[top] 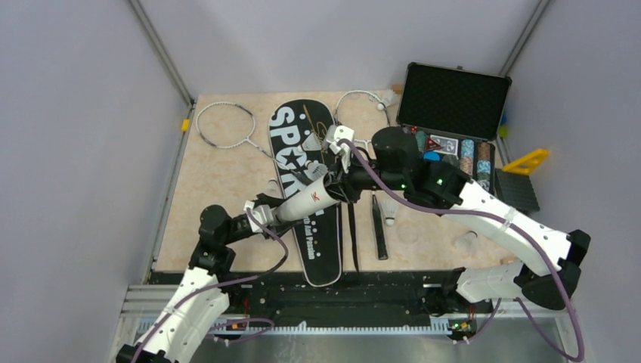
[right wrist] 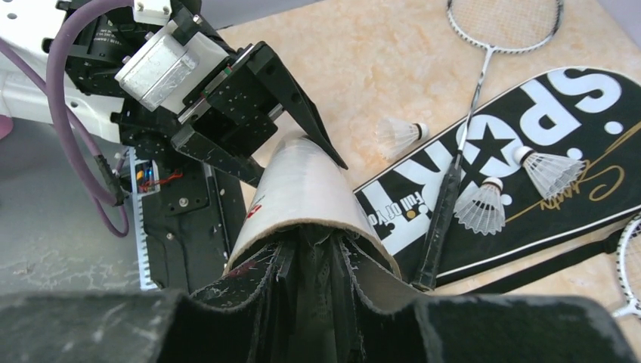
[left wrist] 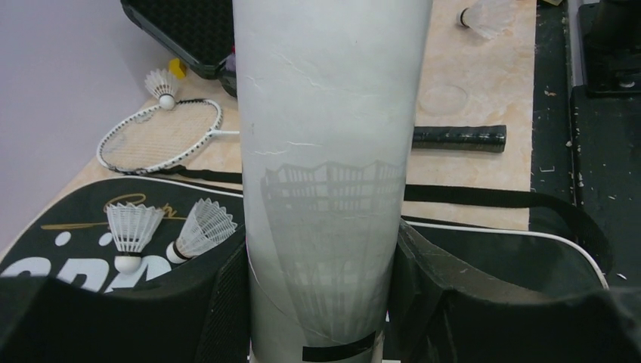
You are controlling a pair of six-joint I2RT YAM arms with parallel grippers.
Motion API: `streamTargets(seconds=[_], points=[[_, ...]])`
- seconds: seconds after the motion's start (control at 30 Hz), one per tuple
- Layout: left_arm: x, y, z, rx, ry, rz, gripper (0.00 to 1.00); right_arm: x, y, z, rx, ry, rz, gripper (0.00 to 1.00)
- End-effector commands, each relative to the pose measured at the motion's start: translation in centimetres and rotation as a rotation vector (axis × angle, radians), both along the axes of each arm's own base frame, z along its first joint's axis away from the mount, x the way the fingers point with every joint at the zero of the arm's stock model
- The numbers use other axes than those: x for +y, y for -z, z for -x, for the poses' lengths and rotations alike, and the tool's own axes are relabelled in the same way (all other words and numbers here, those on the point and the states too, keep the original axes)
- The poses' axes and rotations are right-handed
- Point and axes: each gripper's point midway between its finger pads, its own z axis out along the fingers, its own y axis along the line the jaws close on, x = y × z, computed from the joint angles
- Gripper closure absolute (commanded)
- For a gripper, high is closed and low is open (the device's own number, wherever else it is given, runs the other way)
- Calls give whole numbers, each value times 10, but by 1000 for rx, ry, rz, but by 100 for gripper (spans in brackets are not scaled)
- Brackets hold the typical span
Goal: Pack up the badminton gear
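Observation:
My left gripper (top: 266,214) (left wrist: 321,291) is shut on the base of the white tube (top: 306,198) (left wrist: 332,113) (right wrist: 302,174), held tilted over the black "SPORT" bag (top: 293,132) (right wrist: 544,113). Shuttlecock shadows show through the tube wall. My right gripper (top: 342,184) (right wrist: 317,242) reaches into the tube's mouth, fingers nearly together on a dark lacy shuttlecock skirt. Two shuttlecocks (right wrist: 548,170) (left wrist: 132,231) lie on the bag. One racket (top: 225,125) lies back left and the other (top: 361,102) back centre, with a black handle (top: 378,227).
Loose shuttlecocks lie on the table (top: 389,214) (top: 391,97) (right wrist: 397,134). The open black poker chip case (top: 453,98) stands back right, with a black pad (top: 516,189) and a yellow triangle (top: 529,160) beside it. A clear round lid (left wrist: 444,98) lies near the handle.

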Motion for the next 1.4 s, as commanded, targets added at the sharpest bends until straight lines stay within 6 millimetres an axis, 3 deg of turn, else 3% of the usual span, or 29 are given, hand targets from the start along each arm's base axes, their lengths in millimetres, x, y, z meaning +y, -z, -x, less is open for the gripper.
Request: streamTargets(seconds=[0.0,0.07,0.17,0.33,0.53,0.67,0.83,0.93,1.03,1.1,1.23,1.37], points=[[-6,-30,14,-151,82,32,68,19,14,-3,37,-60,32,76],[-6,-30,14,-147,82,34,68,24,22,-6,53,-64,61,72],[-5,-31,10,-143,58,41,68,21,15,-12,37,-31,69,63],[-3,-34,7,-143,35,49,68,-7,-22,-26,-80,109,28,49],[2,-37,-5,-136,-43,69,68,-52,-81,-31,-215,275,-102,14],[7,-41,-14,-127,-98,91,68,-76,-100,-32,-249,364,-170,8],[17,-49,-30,-118,-211,139,69,-99,-107,-39,-263,487,-219,4],[30,-60,-46,-110,-328,208,69,-122,-99,-58,-255,657,-219,1],[58,-73,-68,-80,-532,324,69,-143,-67,-82,-197,861,-196,1],[84,-82,-82,-57,-690,410,69,-142,-36,-95,-141,902,-150,1],[138,-87,-97,2,-996,575,69,-104,25,-111,-59,780,-29,2],[167,-86,-96,33,-1154,643,69,-31,57,-108,-197,406,-108,8]])
